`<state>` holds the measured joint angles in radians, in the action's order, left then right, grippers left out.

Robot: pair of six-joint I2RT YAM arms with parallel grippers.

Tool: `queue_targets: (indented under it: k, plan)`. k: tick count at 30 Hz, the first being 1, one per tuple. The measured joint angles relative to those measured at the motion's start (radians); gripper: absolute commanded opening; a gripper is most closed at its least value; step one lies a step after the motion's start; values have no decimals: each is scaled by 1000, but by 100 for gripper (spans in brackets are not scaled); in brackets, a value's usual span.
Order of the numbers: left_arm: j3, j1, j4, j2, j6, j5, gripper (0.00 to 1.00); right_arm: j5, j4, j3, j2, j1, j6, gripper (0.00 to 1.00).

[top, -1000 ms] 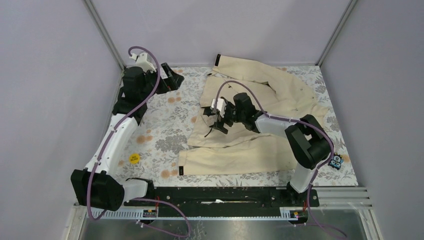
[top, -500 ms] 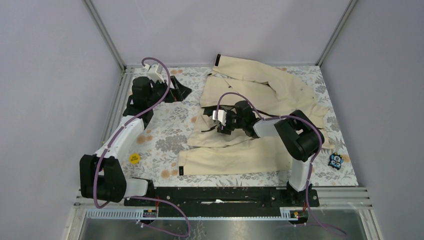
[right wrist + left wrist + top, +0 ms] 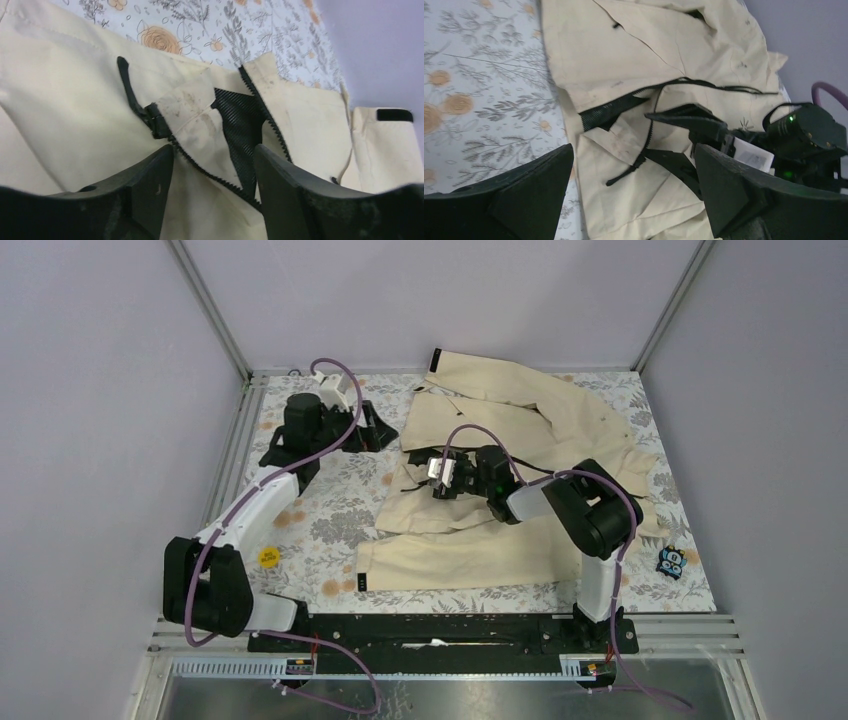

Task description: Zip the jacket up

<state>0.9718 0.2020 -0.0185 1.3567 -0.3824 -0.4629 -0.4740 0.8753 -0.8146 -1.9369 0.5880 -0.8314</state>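
Jacket (image 3: pixel 540 420) lying open — zipping not yet begun
It is lying on the counter's (image 3: pixel 330 510) far right side, zipper (image 3: pixel 650 135) rows parted over dark lining. The right hand (image 3: pixel 440 483) is hovering spread astride the slider (image 3: pixel 159 125), and the left hand (image 3: pixel 388 433) is hanging spread nearby — joining and pulling are both remaining.

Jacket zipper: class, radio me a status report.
Left pincer open, beside jacket. Right pincer open, straddling zipper. Jacket unzipped, lining showing. No obstruction seen.
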Motion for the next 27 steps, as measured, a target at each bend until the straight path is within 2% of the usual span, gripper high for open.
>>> queue_targets:
  k: [2, 5, 7, 13, 17, 19, 21, 22, 27]
  plan:
    - [26, 39, 51, 0, 24, 16, 99, 1, 28, 2, 0, 0, 7, 75]
    - [51, 76, 103, -21, 46, 27, 99, 4, 65, 5, 0, 1, 14, 67]
    - [51, 76, 134, -55, 51, 35, 99, 18, 76, 3, -6, 6, 13, 63]
    - [51, 71, 152, -127, 79, 67, 99, 54, 79, 0, -32, 16, 13, 60]
    - [47, 71, 152, -125, 92, 76, 99, 42, 79, -10, -34, 16, 13, 41]
    - [40, 71, 148, -124, 98, 76, 99, 37, 79, -17, -34, 16, 16, 26]
    - [26, 71, 146, -123, 107, 75, 99, 29, 77, -27, -34, 16, 18, 3]
    - [15, 71, 144, -121, 118, 73, 99, 17, 68, -36, -34, 16, 18, 0]
    - [-32, 71, 135, -111, 156, 35, 99, -64, -95, -148, -34, 16, 64, 0]
